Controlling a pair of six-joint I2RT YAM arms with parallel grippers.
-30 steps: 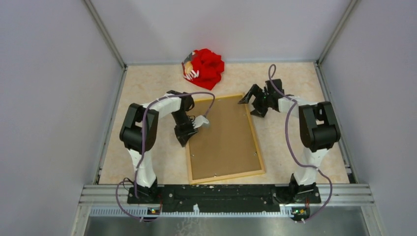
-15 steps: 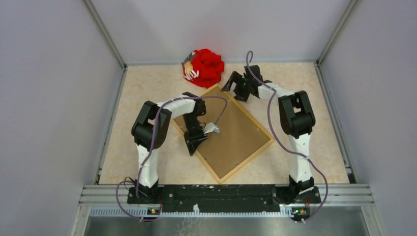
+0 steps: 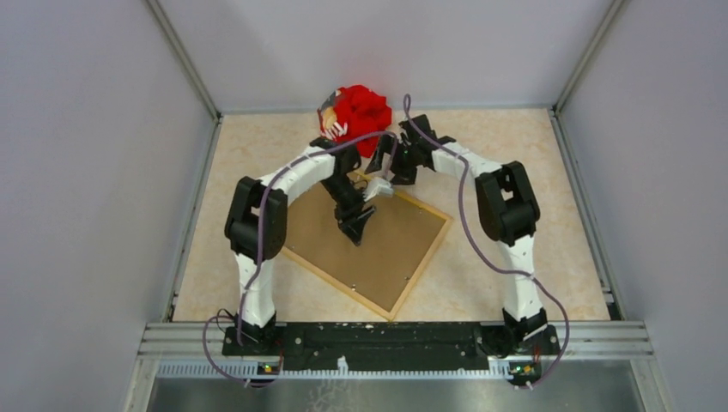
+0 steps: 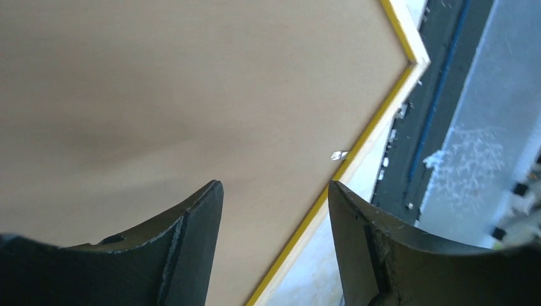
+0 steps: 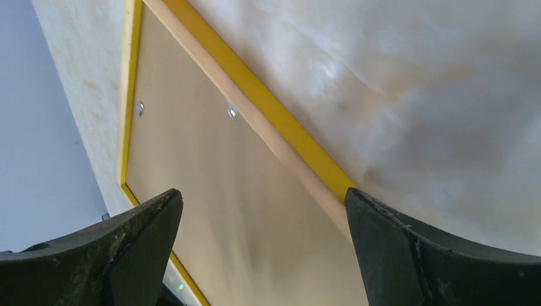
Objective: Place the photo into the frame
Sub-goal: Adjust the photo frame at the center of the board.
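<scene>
The yellow frame (image 3: 419,268) lies face down and askew on the table, its pale wood reverse up. A brown backing board (image 3: 391,249) fills it. The photo is hidden. My left gripper (image 3: 356,232) hovers over the board, and in the left wrist view it (image 4: 274,186) is open and empty above the board (image 4: 191,95), next to the frame's yellow edge (image 4: 376,121). My right gripper (image 3: 382,167) is at the frame's far corner. The right wrist view shows it (image 5: 263,192) wide open, straddling the frame's edge (image 5: 281,124) and the board (image 5: 191,172), holding nothing.
A crumpled red cloth thing (image 3: 360,116) lies at the back of the table, just behind both grippers. Grey walls enclose the table on three sides. Small metal tabs (image 5: 232,113) stud the frame's inner rim.
The frame with its board has swivelled on the table. My left gripper moved back and to the right and opened wider. My right gripper swept left to the frame's far corner.
</scene>
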